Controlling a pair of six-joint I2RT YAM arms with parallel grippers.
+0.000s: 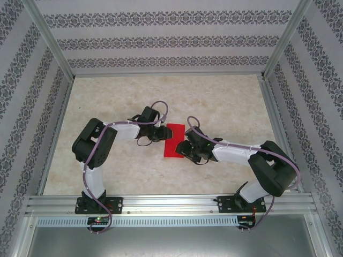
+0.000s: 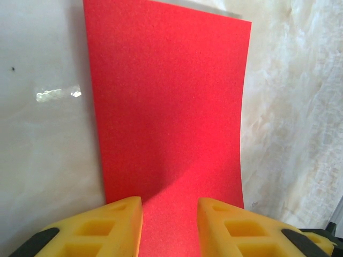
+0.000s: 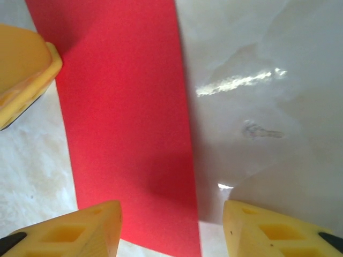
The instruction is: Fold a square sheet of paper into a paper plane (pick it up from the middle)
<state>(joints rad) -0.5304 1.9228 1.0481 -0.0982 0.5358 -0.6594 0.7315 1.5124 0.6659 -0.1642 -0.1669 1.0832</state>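
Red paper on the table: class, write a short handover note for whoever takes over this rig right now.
Left gripper: partly open, fingers apart over the edge of the paper.
Right gripper: open wide, one paper edge between its fingers.
Neither visibly grips the paper.
Paper: flat on the table between the two grippers, a narrow rectangle, possibly folded once.
Done: at most that one fold; no nose or wing folds show.
To do: pick it up from the middle and fold the plane.

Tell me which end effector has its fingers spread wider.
The right end effector: its fingers stand well apart, one over bare table beside the red paper sheet; the left end effector shows a narrow gap.
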